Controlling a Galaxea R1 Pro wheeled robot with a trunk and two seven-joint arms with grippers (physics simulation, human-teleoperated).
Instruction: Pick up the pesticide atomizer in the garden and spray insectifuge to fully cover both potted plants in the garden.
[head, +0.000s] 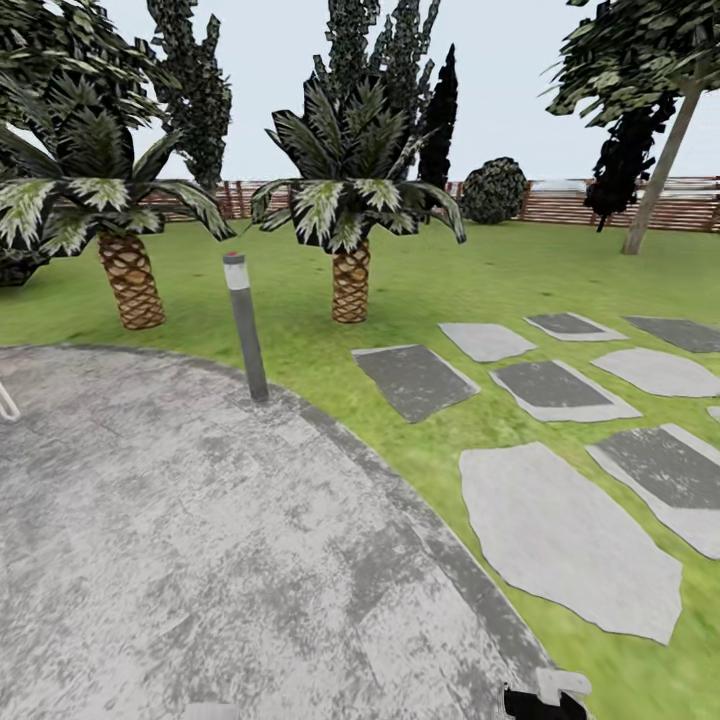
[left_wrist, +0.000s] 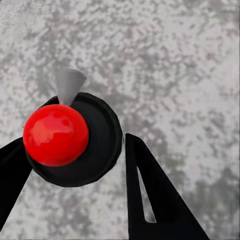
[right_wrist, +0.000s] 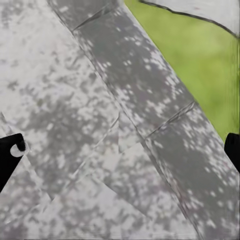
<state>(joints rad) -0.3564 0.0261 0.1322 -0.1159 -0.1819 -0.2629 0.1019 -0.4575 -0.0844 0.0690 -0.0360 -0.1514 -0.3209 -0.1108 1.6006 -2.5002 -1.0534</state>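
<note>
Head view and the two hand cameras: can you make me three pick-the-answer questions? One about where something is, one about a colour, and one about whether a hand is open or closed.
1. Where does the grey post stand?
A. against the fence
B. at the edge of the paved circle
C. on a stepping stone

2. What colour is the ball between the fingers of the left gripper?
A. green
B. yellow
C. red

3. How are the fingers of the right gripper?
A. wide apart with just paving between them
B. shut on a bottle
C. shut on a leaf

Answers:
1 B, the post's foot sits where the paving meets the grass.
2 C, the ball is shiny red on a dark round thing.
3 A, the two black tips show at opposite sides of the right wrist view.
</note>
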